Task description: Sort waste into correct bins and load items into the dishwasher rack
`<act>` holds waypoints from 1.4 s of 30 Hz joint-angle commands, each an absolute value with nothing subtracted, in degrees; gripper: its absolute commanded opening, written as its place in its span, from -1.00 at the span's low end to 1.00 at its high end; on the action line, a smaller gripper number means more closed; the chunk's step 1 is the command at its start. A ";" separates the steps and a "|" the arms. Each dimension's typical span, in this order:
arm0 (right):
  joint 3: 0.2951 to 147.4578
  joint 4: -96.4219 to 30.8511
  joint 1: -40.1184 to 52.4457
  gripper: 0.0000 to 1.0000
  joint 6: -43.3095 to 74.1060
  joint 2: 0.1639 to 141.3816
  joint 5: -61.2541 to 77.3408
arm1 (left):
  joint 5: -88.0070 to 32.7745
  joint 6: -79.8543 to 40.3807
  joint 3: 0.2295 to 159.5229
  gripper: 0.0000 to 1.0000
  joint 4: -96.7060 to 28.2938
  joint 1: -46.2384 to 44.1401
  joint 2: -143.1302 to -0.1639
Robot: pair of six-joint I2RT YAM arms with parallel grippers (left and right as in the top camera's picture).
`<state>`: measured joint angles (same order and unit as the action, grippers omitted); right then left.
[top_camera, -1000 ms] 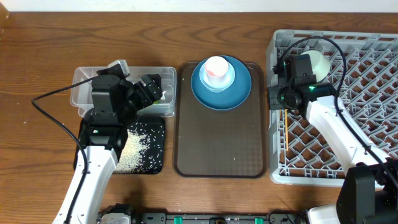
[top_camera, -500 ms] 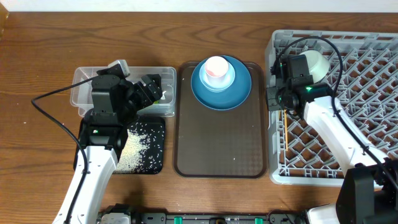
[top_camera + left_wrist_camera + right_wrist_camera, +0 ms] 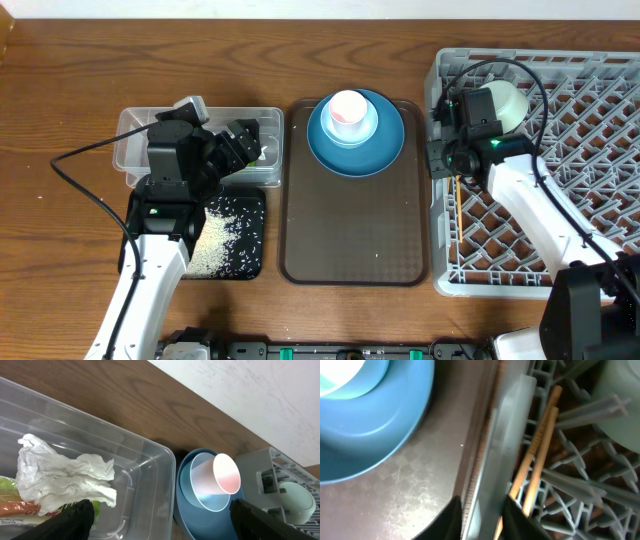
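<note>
Right claw point(image 3: 481, 519) hangs at the rack point(image 3: 512, 420) wall, chopsticks point(image 3: 542, 440) just beside it.

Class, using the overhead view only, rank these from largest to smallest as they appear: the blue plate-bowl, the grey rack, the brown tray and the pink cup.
1. grey rack
2. brown tray
3. blue plate-bowl
4. pink cup
The rack runs past the picture's edge, yet still looks largest.

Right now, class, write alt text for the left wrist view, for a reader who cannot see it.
A crumpled white tissue lies on a yellow-green snack wrapper inside a clear plastic rectangular tub. To its right, a pale pink cup sits in a wide blue plate-bowl, with a grey plastic rack beyond.
</note>
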<state>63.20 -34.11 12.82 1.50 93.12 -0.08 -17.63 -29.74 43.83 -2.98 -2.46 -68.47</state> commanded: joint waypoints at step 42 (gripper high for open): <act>74.08 -29.36 19.42 0.98 5.74 90.54 8.40 | -28.32 -30.98 45.36 -0.22 -3.64 -3.01 -68.55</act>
<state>73.45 -29.32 19.00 5.06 91.11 7.99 -24.29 -30.06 43.88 -2.50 -2.57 -68.47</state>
